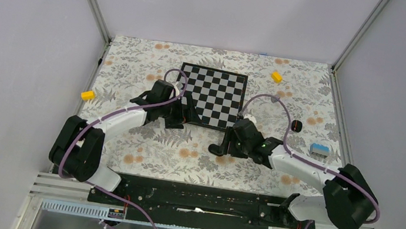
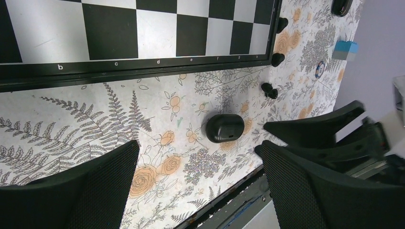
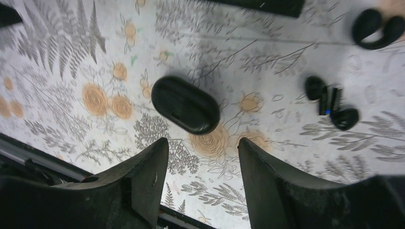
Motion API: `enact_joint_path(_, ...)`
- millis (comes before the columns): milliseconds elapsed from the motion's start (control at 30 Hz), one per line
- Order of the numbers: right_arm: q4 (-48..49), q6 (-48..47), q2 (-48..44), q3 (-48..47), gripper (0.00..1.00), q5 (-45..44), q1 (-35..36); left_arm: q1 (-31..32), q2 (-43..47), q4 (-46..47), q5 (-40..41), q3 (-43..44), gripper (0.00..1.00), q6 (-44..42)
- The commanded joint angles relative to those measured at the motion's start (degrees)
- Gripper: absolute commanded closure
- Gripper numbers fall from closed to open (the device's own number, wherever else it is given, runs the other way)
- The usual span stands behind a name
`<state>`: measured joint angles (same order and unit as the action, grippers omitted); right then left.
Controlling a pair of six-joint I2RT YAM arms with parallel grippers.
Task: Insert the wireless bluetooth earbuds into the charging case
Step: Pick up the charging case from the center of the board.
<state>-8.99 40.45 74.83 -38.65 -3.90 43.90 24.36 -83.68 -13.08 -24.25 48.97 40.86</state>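
1. Top view: bright, even light from overhead. The counter point(image 1: 194, 162) shows only soft, short shadows under my arms, and there is no glare.
2. Left wrist view: the chessboard point(image 2: 143, 28) is crisp. My left fingers point(image 2: 86, 191) are near-black but their mesh grain is legible. The far right edge is smeared.
3. Right wrist view: softer overall, with blur in the top right corner. There is a dull sheen on the charging case point(image 3: 185, 104). My right fingers point(image 3: 143, 191) are underexposed.

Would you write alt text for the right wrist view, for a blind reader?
A black charging case lies on the floral tablecloth just ahead of the open right tool. Two black earbuds lie farther right in the picture.
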Motion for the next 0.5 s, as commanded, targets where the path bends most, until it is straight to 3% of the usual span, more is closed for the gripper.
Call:
enact_joint_path(0,1.02,0.87,3.47,-2.24,0.37,0.93,3.55,0.25,0.1,2.64,-0.99,-0.63,0.01,0.62)
enact_joint_path(200,-0.9,-4.46,7.15,-3.12,0.42,3.18,5.4,0.34,-0.26,2.82,-2.65,-0.54,0.01,0.34)
enact_joint_path(300,-1.28,-5.97,8.73,-3.21,0.56,2.55,6.35,1.34,-1.5,7.65,-6.13,-0.82,0.01,2.47)
enact_joint_path(467,-1.18,-5.5,10.97,-3.91,0.57,-5.39,6.37,2.09,-6.14,14.14,-11.11,-0.24,0.04,8.31)
